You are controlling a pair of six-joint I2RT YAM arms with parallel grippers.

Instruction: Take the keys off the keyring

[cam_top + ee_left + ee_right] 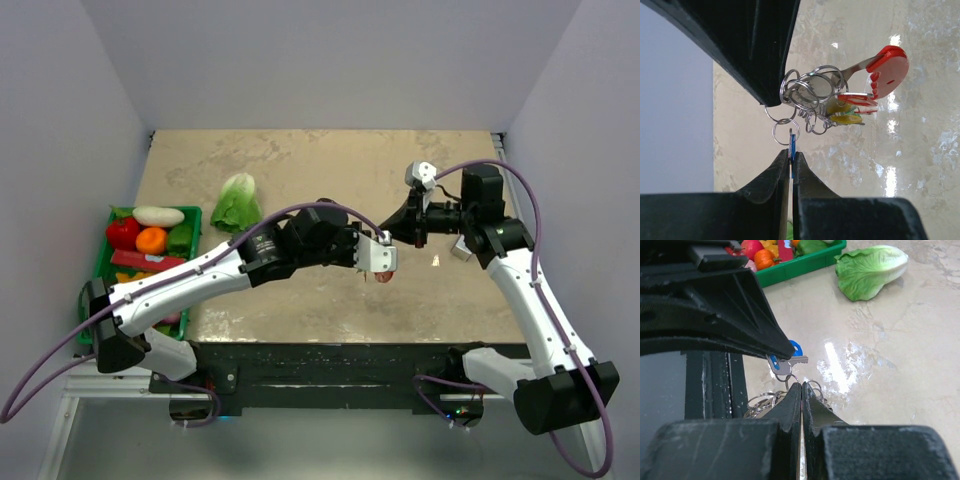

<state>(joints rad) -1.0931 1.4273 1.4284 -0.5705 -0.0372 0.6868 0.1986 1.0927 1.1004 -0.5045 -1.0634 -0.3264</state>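
Keyring [802, 95] sits clenched in the right jaws and the blue key [796, 347] in the left jaws, presumably for pulling apart.

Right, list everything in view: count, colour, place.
table: one, mottled beige, under both arms
keys: several, yellow, green, red and blue heads, bunched in mid-air
keyring: one tangle of silvery rings, joining the bunch
fob: one, red, sticking out of the bunch
lettuce: one, green, on the table, left of centre
basket: one, green, at the table's left edge
produce: several pieces, red, orange, white, green, in the basket
left gripper: one, black, shut on the blue key
right gripper: one, black, shut on the keyring
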